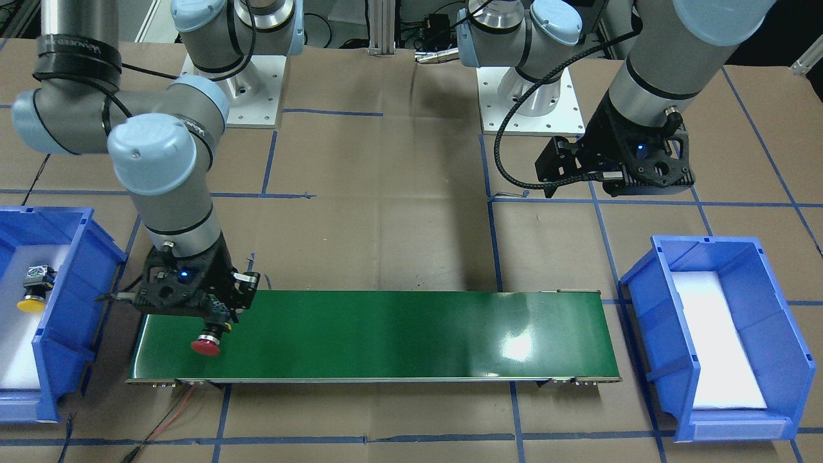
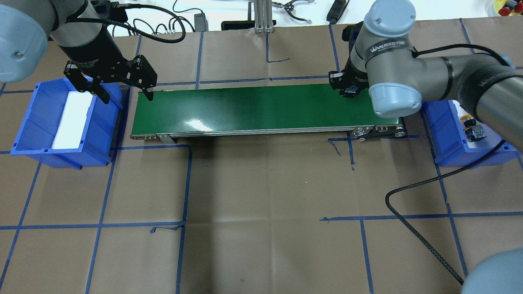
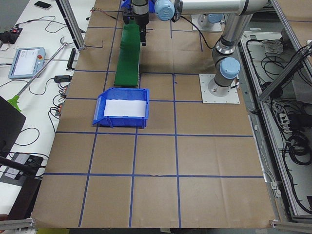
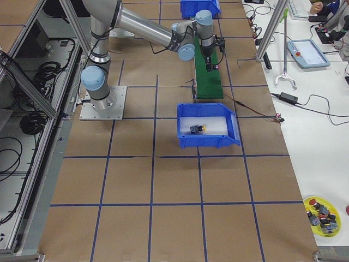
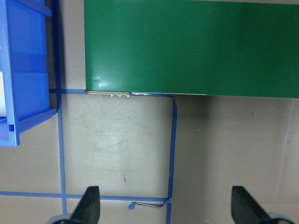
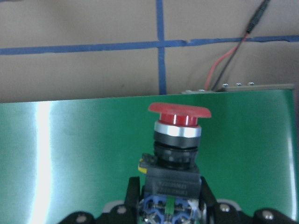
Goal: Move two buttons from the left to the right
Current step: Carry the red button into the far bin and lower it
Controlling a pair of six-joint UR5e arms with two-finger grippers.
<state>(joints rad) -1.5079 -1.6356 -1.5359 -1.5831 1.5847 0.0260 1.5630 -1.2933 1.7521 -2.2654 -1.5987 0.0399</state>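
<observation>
My right gripper (image 6: pixel 169 192) is shut on the grey rear block of the red button (image 6: pixel 179 135), whose cap points away from the fingers. It holds the button low over the end of the green conveyor belt (image 1: pixel 386 334) on my right side (image 1: pixel 206 346). The yellow button (image 1: pixel 32 292) lies on white padding in the blue bin (image 1: pixel 71 283) beside that end; it also shows in the overhead view (image 2: pixel 470 122). My left gripper (image 5: pixel 166 200) is open and empty, above the table at the belt's other end (image 2: pixel 126 96).
A second blue bin (image 2: pixel 30 122) with white padding and nothing else in it stands past the belt's left end. A red and black wire (image 1: pixel 173 411) runs from the belt's right-side end. A black cable (image 2: pixel 416 228) loops over the brown table near my right arm.
</observation>
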